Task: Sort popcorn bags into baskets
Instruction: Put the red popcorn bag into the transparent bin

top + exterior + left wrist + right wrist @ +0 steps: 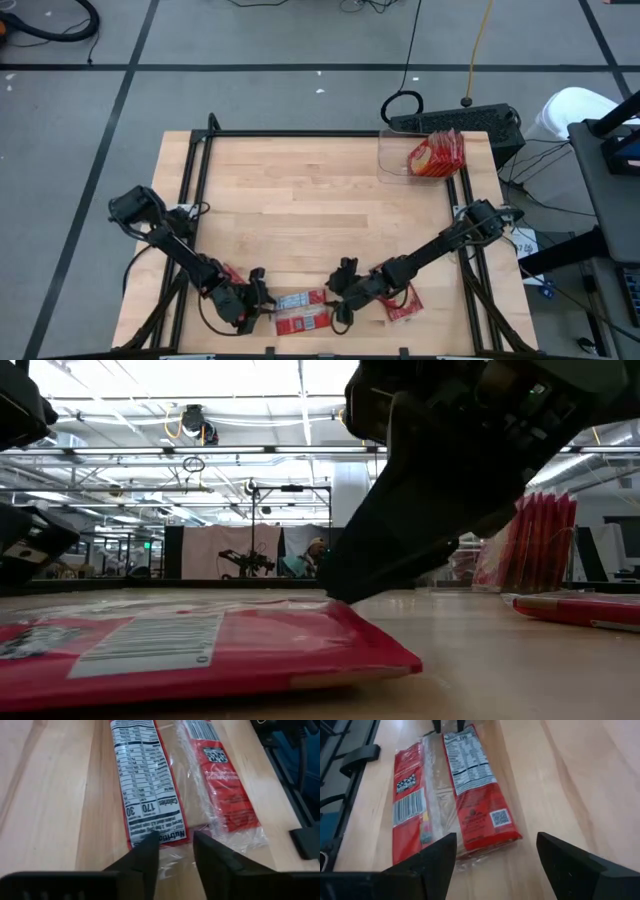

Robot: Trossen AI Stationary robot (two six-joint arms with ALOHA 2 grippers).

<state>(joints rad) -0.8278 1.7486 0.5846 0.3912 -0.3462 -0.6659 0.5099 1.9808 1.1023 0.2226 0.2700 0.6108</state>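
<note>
Left gripper narrowly parted over a label-up popcorn bag — another bag just beside.

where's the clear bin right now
In the high view the clear bin sits at the table's far right corner, holding upright red popcorn bags, beside a large black box just beyond the table edge, far from both grippers.

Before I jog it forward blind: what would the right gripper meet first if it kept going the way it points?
Likely the popcorn bag lying label-up just ahead of the open right gripper, though how high the gripper sits above it is unclear.
</note>
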